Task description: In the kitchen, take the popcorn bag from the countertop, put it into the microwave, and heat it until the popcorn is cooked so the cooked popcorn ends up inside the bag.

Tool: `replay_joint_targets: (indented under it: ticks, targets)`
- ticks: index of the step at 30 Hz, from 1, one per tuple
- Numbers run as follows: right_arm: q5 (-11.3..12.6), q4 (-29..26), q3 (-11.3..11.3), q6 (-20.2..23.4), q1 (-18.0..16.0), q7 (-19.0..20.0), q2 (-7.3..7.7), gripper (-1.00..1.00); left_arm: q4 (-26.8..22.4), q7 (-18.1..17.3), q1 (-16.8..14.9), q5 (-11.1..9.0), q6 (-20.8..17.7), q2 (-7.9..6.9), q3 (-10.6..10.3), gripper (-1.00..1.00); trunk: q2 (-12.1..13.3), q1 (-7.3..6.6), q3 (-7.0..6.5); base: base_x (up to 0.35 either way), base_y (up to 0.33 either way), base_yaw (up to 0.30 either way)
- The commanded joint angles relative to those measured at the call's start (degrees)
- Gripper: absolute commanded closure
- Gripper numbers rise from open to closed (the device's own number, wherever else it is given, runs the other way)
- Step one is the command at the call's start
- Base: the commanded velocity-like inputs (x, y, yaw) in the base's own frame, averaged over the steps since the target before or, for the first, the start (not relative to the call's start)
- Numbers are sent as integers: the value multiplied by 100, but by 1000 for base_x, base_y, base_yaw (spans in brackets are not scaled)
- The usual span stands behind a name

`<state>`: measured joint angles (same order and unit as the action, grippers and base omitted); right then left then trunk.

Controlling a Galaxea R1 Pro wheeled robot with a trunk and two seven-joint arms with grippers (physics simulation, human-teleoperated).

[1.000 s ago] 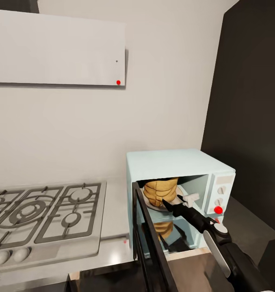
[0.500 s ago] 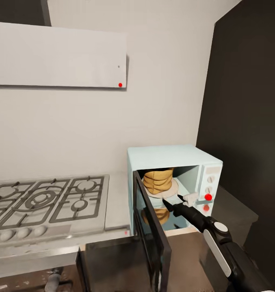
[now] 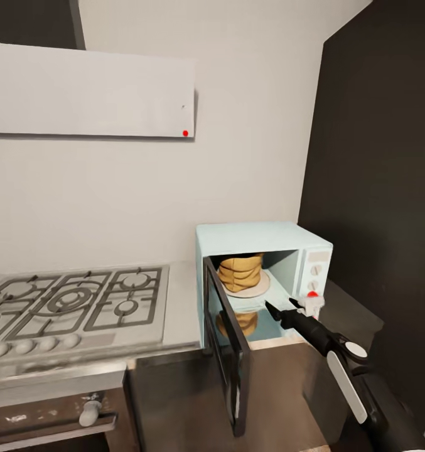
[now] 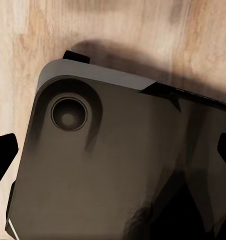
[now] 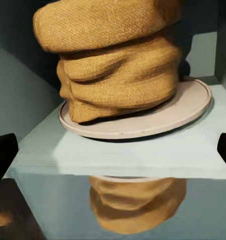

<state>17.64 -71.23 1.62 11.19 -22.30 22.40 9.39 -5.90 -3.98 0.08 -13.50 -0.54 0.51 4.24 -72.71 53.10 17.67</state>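
Popcorn bag [image 3: 240, 273] upright on turntable [image 3: 263, 287] inside microwave [image 3: 262, 251], door [image 3: 228, 351] open. Right gripper [image 3: 292, 307] spread, empty, just outside. Next: swing door fully shut without nudging bag.

The popcorn bag [image 5: 118, 65] looks like coarse woven cloth, tan and matt, with deep wrinkled folds. It sits on a smooth, matt cream plate [image 5: 188, 107]. The microwave [image 3: 256, 238] has a pale blue painted shell, smooth with a soft sheen, and the countertop in front of it is glossy enough to mirror the bag. Its door [image 3: 228, 351] is dark glossy glass in a black frame. The hob [image 3: 74, 307] is brushed steel. The surface [image 3: 181, 301] is shiny grey metal. The floor [image 4: 22, 50] is light wood, grained and matt.
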Motion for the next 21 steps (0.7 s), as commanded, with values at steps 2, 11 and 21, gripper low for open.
replay_joint_targets:
  ticks: [2, 11, 21]
  targets:
    - [63, -5, -5, 41, -3, 17, 27, -100, -7, -24, 1, -21, -7, 2, 41, -100, -4, -3, 6, -292, -95, 0]
    - [68, -3, -4, 49, -3, 38, 175, -100, -8, -24, 1, -21, -4, 2, 41, -100, -4, -3, 6, -296, -97, 0]
    - [-423, 2263, 2, -29, 7, 8, 597, -100, 1, -24, 1, -21, -5, 2, 42, -100, -4, -3, 6, -297, -97, 0]
